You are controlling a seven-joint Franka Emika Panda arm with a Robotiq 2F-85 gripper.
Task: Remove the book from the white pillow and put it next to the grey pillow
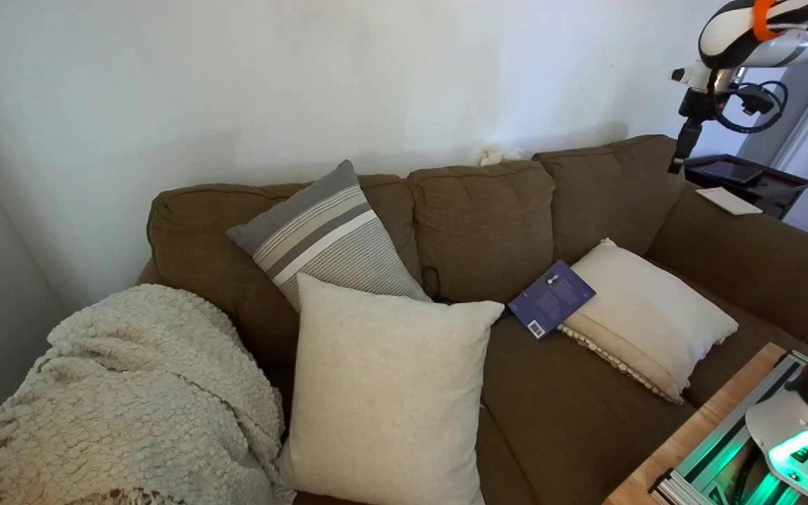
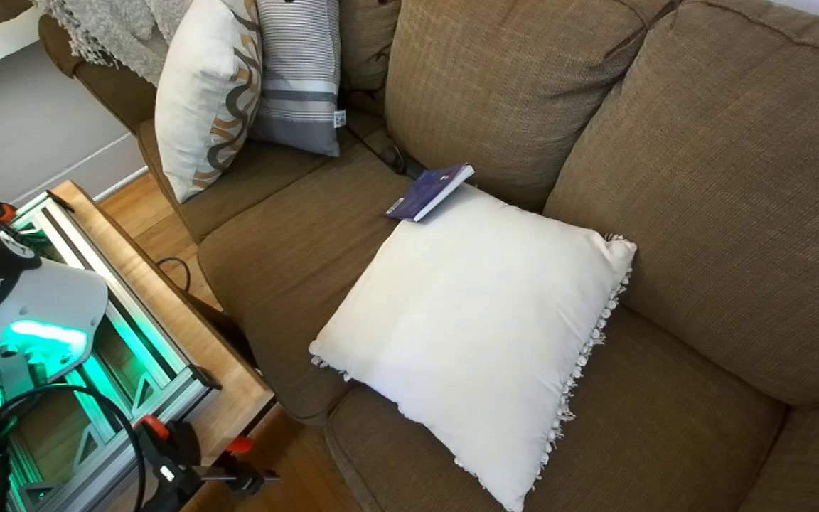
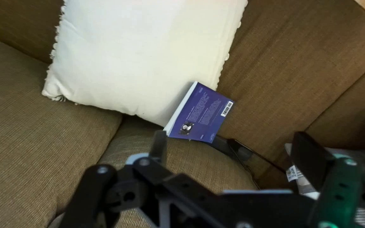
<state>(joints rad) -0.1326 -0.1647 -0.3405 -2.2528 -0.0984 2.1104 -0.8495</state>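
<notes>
The dark blue-purple book (image 1: 551, 298) lies tilted on the edge of the white pillow (image 1: 646, 315), partly overhanging the sofa seat. The same book (image 2: 427, 195) rests on the pillow's corner (image 2: 480, 320) in an exterior view. The grey pillow (image 1: 334, 224) with pale stripes leans on the sofa back, partly hidden by a cream cushion; it also shows in an exterior view (image 2: 299, 92). My gripper (image 1: 676, 165) hangs high near the sofa's far end, apart from everything. In the wrist view its fingers (image 3: 231, 137) are spread and empty, with the book (image 3: 200, 115) and white pillow (image 3: 138, 53) beyond.
A large cream cushion (image 1: 390, 393) stands in front of the grey pillow. A knitted blanket (image 1: 123, 400) covers the sofa arm. A dark cord (image 3: 261, 155) lies near the book by the back cushion. The robot's base stands on a wooden table (image 2: 189, 341) before the sofa.
</notes>
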